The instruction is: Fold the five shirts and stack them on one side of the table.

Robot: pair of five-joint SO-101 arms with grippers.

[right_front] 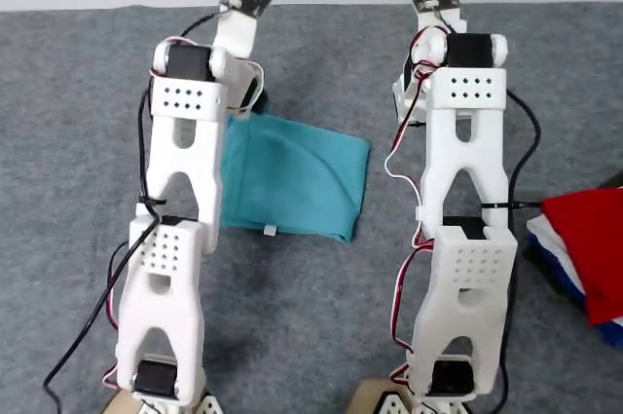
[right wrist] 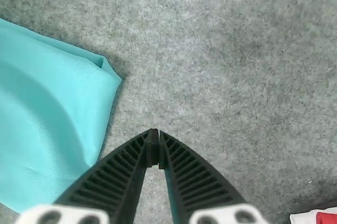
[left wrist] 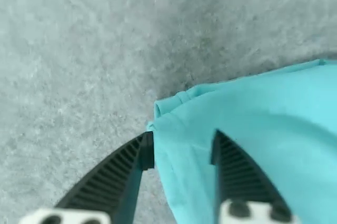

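In the high view, a folded teal shirt (right_front: 292,175) was seen lying flat on the grey table (right_front: 78,93) between the two arms, and a red, white and blue pile (right_front: 584,239) at the right edge. In the left wrist view, the left gripper (left wrist: 181,142) was held partly open, jaws astride the shirt's edge. In the right wrist view, the right gripper (right wrist: 156,138) was pressed closed on nothing, above bare table beside the shirt's corner.

Bare grey mat (right_front: 321,336) lies open between my arms' bases and beyond the teal shirt (right_front: 292,175). That shirt lies in the gap between my arms; a red-white-blue pile (right_front: 584,248) blocks the right edge.
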